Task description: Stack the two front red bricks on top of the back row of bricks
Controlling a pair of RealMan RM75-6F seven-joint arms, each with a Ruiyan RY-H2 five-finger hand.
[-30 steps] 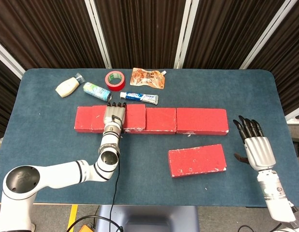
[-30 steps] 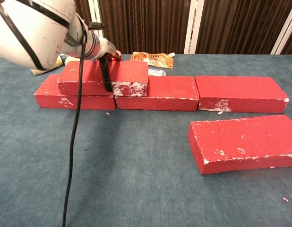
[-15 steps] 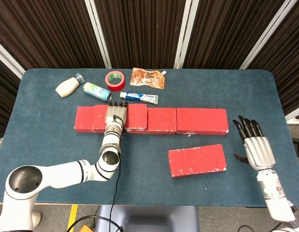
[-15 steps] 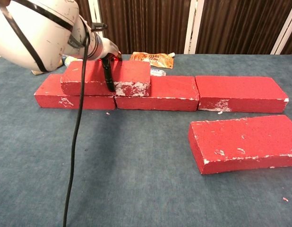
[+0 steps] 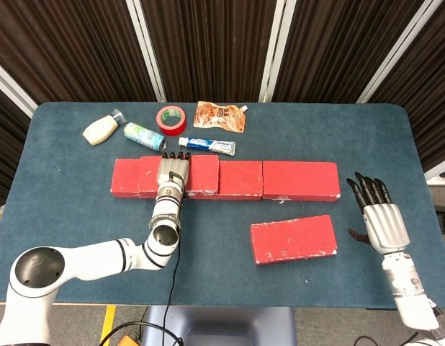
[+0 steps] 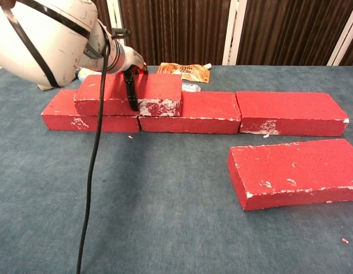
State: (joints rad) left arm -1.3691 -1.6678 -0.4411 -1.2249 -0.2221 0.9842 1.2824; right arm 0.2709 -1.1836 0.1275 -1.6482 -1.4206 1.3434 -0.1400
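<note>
Arm (image 6: 45, 34) hides left robot hand (image 5: 172, 173) gripping brick (image 6: 156, 94).

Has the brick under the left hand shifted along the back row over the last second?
Yes, slightly. In the chest view the stacked brick gripped by the left hand has slid a little right along the back row, toward the far end.

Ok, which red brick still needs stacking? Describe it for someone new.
Find the back row of bricks running across the blue table. The loose red brick lies alone in front of its right end, slightly angled, flat on the cloth, touching nothing.
</note>
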